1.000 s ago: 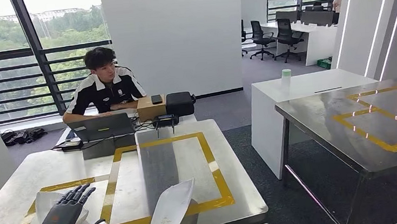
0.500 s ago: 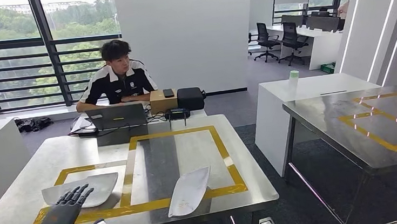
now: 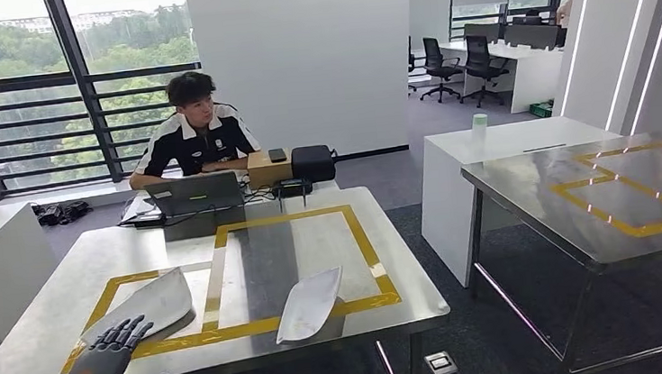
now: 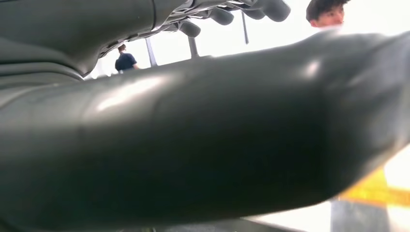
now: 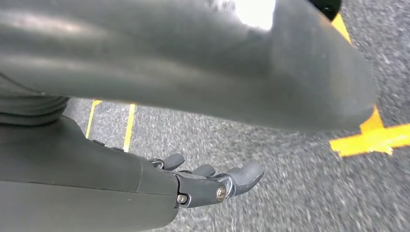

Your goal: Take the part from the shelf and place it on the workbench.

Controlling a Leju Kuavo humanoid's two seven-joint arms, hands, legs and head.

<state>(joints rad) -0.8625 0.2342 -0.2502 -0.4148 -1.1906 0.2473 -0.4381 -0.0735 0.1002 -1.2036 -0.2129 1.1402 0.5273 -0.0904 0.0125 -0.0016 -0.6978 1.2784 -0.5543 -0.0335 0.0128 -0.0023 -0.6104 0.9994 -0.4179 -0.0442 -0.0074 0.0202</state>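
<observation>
Fingers (image 3: 119, 337) of the left hand (image 3: 99, 370) are spread wide and hold nothing, low at the near edge of the workbench (image 3: 55, 274). Just past the fingertips lies a pale curved part (image 3: 152, 302) on the shiny metal top, inside yellow tape lines (image 3: 364, 247). A second pale part (image 3: 310, 304) lies further right, across the yellow tape near the front edge. The right hand (image 5: 203, 186) hangs down over grey carpet with yellow floor marks, its fingers a little bent and holding nothing. At the far end of the workbench sit a laptop (image 3: 197, 194), a brown box (image 3: 270, 170) and a black bag (image 3: 312, 163). A person (image 3: 196, 135) sits behind them, by big windows with green trees outside. To the right stands another metal table (image 3: 600, 209) with yellow tape, and a white counter (image 3: 504, 145) with a small cup (image 3: 479, 122). Far back are black office chairs (image 3: 479, 56).
</observation>
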